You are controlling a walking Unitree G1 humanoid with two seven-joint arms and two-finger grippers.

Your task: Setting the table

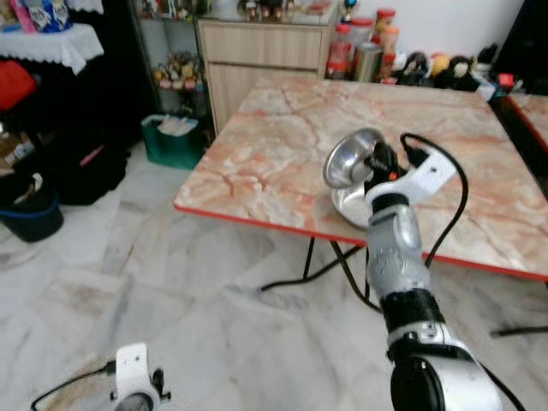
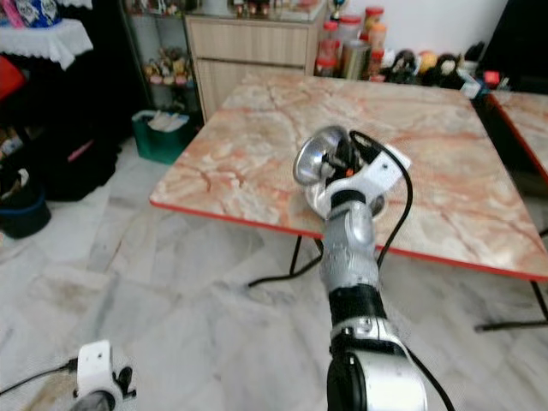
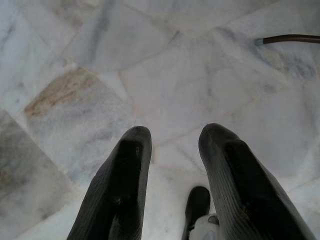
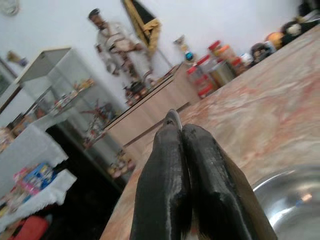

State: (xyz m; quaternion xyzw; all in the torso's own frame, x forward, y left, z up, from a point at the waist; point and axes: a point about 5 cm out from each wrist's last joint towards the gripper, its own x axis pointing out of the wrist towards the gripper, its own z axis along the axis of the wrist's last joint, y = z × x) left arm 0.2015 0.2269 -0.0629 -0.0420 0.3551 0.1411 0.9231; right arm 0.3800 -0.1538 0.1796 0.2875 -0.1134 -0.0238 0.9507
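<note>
A marble-patterned table (image 1: 282,145) with a red edge stands ahead. My right gripper (image 1: 383,161) is over its near edge, shut on the rim of a tilted steel bowl (image 1: 349,158). A second steel dish (image 1: 347,205) lies flat on the table just below it. In the right wrist view the fingers (image 4: 200,170) are pressed together with a thin metal rim (image 4: 173,116) between their tips, and the dish on the table (image 4: 292,200) shines below. My left gripper (image 3: 170,137) hangs low and open over the marble floor.
Jars and soft toys (image 1: 377,47) line the table's far side to the right of a wooden cabinet (image 1: 257,51). A green bin (image 1: 171,141) and a black bucket (image 1: 34,214) sit on the floor at left. Black metal legs stand under the table. Another table's edge (image 1: 531,111) is at right.
</note>
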